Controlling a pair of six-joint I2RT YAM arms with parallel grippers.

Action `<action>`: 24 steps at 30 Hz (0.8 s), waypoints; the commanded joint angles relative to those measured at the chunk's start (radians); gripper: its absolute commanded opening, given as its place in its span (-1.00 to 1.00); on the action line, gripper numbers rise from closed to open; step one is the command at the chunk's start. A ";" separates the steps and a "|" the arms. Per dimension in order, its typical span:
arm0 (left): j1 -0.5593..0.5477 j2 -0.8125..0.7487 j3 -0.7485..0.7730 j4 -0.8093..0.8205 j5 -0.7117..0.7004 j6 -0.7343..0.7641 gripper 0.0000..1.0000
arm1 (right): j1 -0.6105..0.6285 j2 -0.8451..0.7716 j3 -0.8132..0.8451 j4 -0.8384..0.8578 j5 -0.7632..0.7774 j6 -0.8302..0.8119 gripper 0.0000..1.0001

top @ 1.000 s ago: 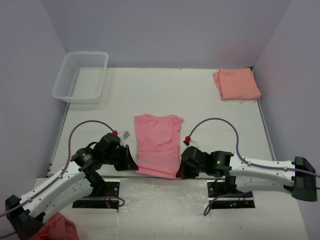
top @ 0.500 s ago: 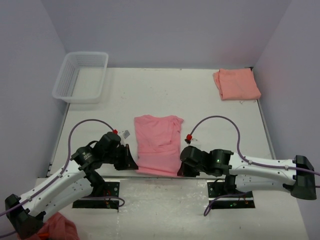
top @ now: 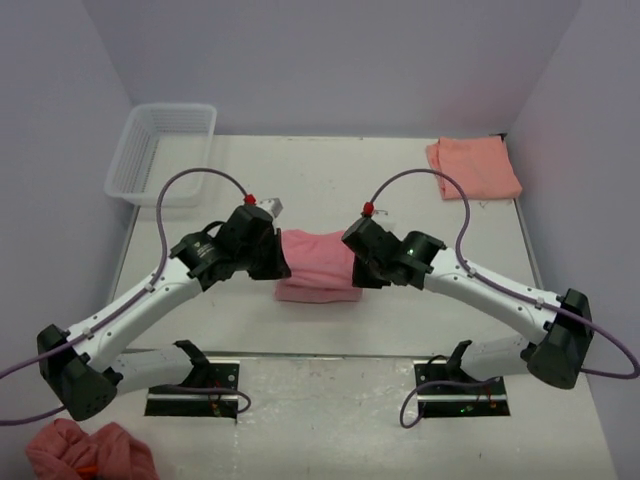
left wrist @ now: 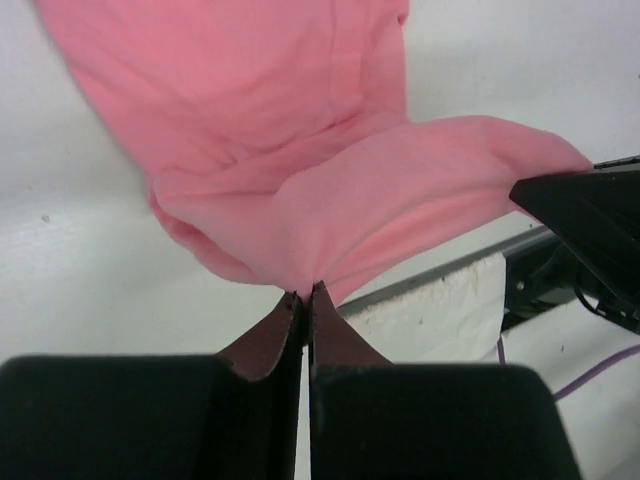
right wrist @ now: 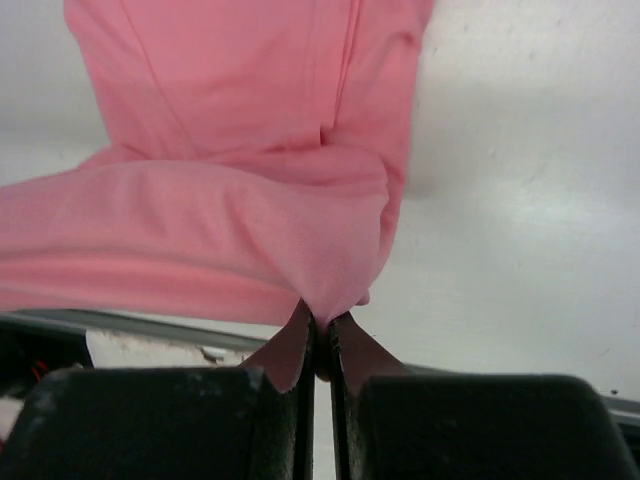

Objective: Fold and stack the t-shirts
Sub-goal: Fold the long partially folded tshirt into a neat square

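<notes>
Fingers [left wrist: 268, 338] of my left gripper [left wrist: 305, 292] are pressed tight together on a pinch of the rose-pink t-shirt [top: 318, 262]. My right gripper [right wrist: 320, 318] is clamped the same way on the shirt's other side. In the top view I see both at centre frame, flanking the shirt, its gripped edge raised above the part lying on the table [top: 330, 180]. The salmon-orange t-shirt [top: 473, 167] lies folded in the upper right, well apart. A basket [top: 163, 152] stands upper left.
</notes>
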 commanded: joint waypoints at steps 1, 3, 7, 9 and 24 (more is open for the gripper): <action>0.015 0.132 0.154 0.057 -0.135 0.097 -1.00 | -0.100 0.066 0.144 -0.023 0.042 -0.210 -1.00; 0.038 0.183 0.239 0.066 -0.148 0.135 -1.00 | -0.154 0.132 0.183 0.000 0.017 -0.259 -1.00; 0.130 0.280 0.287 0.121 -0.102 0.182 -1.00 | -0.225 0.252 0.252 0.048 -0.047 -0.370 -1.00; 0.198 0.300 0.275 0.140 -0.079 0.199 -1.00 | -0.261 0.317 0.281 0.079 -0.100 -0.402 -1.00; 0.274 0.528 0.247 0.291 -0.028 0.232 -1.00 | -0.354 0.598 0.545 0.064 -0.216 -0.493 -1.00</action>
